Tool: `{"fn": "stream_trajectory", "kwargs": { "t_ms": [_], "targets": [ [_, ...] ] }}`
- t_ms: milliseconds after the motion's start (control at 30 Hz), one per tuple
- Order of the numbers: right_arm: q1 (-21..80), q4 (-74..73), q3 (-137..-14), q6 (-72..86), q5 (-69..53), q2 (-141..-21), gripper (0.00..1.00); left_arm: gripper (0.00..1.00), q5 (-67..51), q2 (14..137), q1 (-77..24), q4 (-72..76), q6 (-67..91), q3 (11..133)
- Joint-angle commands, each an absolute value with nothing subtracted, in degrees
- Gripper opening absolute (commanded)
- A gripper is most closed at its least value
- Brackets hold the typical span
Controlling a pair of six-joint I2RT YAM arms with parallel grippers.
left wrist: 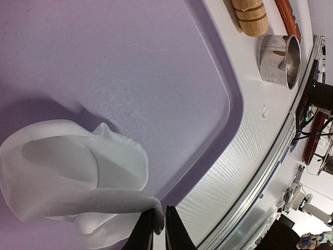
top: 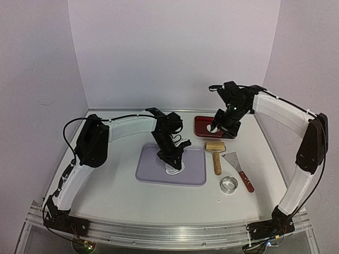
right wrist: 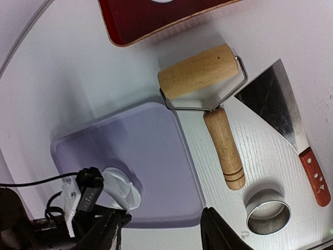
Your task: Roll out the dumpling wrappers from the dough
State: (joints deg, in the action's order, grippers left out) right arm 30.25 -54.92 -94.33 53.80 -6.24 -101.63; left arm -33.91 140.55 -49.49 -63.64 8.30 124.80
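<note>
Dough (top: 174,169) on board (top: 151,172), roller (top: 215,152) rightward.

Colours: soft white dough sheet (left wrist: 73,172) on a lavender rectangular plastic board (top: 151,170); white, finely grained desk (top: 106,190); dark red rectangular tray (top: 201,127); pale tan wooden roller (right wrist: 200,70), dark-banded handle; silver metal ring cutter (top: 229,184); grey steel scraper (right wrist: 270,99), red-brown handle.
</note>
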Motion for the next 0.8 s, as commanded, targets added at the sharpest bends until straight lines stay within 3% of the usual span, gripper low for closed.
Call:
{"fn": "stream_trajectory", "kwargs": {
  "t_ms": [0, 500, 767],
  "targets": [
    [30.26, -54.23, -97.78, 54.98, -6.52, -104.59, 0.53, 0.12, -32.69, 140.29, -51.45, -65.24, 4.38, 127.68],
    [30.06, -54.25, -103.02, 52.74, -11.58, -112.38, 0.53, 0.21, -29.43, 143.45, -55.51, -70.35, -3.48, 132.20],
    [30.09, -54.23, -102.99, 51.83, -12.93, -113.60, 0.52, 0.44, -26.55, 141.35, -55.53, -67.37, -0.81, 131.13]
  ]
}}
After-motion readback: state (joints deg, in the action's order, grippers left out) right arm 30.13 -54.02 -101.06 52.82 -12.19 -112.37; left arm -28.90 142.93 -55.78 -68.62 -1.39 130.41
